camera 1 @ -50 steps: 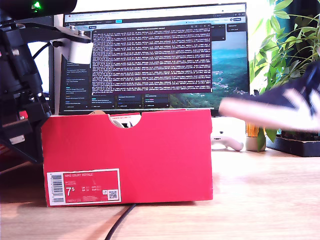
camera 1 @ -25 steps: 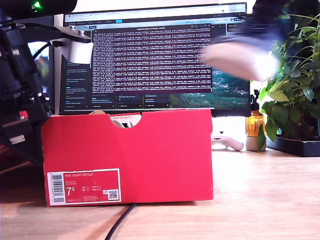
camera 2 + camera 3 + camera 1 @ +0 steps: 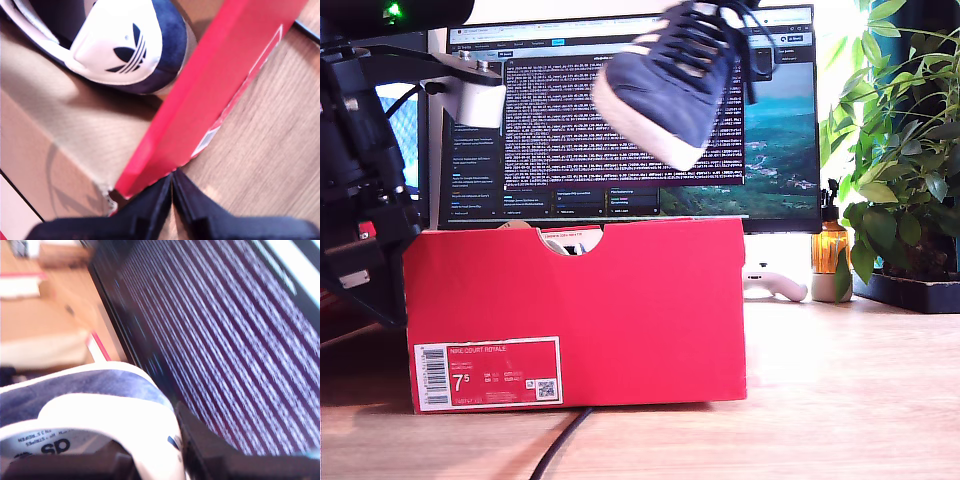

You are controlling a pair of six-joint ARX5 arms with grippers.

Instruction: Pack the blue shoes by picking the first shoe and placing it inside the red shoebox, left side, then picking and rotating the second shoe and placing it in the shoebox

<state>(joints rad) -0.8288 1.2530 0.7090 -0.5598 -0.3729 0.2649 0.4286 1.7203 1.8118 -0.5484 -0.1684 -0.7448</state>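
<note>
One blue shoe (image 3: 675,85) hangs tilted in the air in front of the monitor, above the red shoebox (image 3: 575,310). My second gripper (image 3: 155,460) is shut on that shoe's white heel (image 3: 100,425); the gripper itself is hidden in the exterior view. The other blue shoe (image 3: 120,45) lies inside the shoebox (image 3: 215,90), its white heel tab showing. My first gripper (image 3: 172,200) is shut on nothing and hovers over the box's corner near the label.
A black arm (image 3: 360,200) stands at the exterior view's left, beside the box. Behind the box are a monitor (image 3: 550,130), a white controller (image 3: 770,282), an amber bottle (image 3: 828,250) and a plant (image 3: 895,150). A black cable (image 3: 560,445) crosses the wooden table (image 3: 840,400).
The held shoe has travelled from the exterior view's right edge up and leftward, and now hangs over the box. The black arm and the box have not moved.
</note>
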